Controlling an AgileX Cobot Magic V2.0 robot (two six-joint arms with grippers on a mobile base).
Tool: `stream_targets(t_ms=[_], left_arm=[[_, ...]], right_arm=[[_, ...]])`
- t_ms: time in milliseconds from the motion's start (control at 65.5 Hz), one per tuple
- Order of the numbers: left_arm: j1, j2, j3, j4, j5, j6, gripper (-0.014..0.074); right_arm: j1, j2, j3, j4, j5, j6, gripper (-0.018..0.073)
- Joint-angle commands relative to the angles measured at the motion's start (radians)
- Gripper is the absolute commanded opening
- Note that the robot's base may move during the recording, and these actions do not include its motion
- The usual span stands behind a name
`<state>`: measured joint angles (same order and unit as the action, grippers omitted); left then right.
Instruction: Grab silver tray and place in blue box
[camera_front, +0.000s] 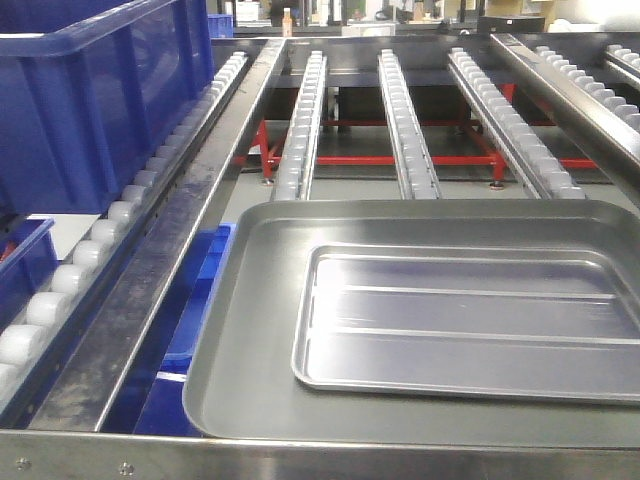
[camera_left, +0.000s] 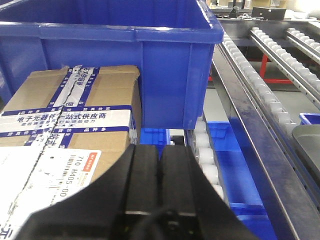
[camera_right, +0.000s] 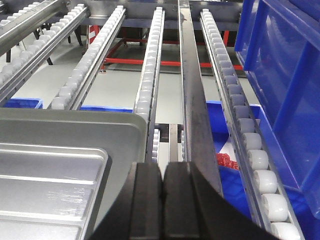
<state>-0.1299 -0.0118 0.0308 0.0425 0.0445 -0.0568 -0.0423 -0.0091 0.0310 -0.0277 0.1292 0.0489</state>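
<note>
Left tool (camera_left: 160, 185) and right tool (camera_right: 162, 200) both pinched closed, empty; silver tray (camera_front: 470, 320) untouched, blue box (camera_front: 90, 100) waiting at 10 o'clock.

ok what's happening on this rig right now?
Nothing is held yet. The silver tray lies untouched inside a larger grey tray on the roller rack. The blue box sits off to the left. The left gripper and the right gripper are both shut and empty, the right one near the grey tray's corner.
</note>
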Motion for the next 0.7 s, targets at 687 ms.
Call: stream_targets(t_ms=[687], left_arm=[[-0.005,-0.018,-0.005,-0.006,-0.082,0.001,-0.0105]], right_arm=[[-0.003,-0.021,0.002,-0.009,-0.094,-0.007,0.0059]])
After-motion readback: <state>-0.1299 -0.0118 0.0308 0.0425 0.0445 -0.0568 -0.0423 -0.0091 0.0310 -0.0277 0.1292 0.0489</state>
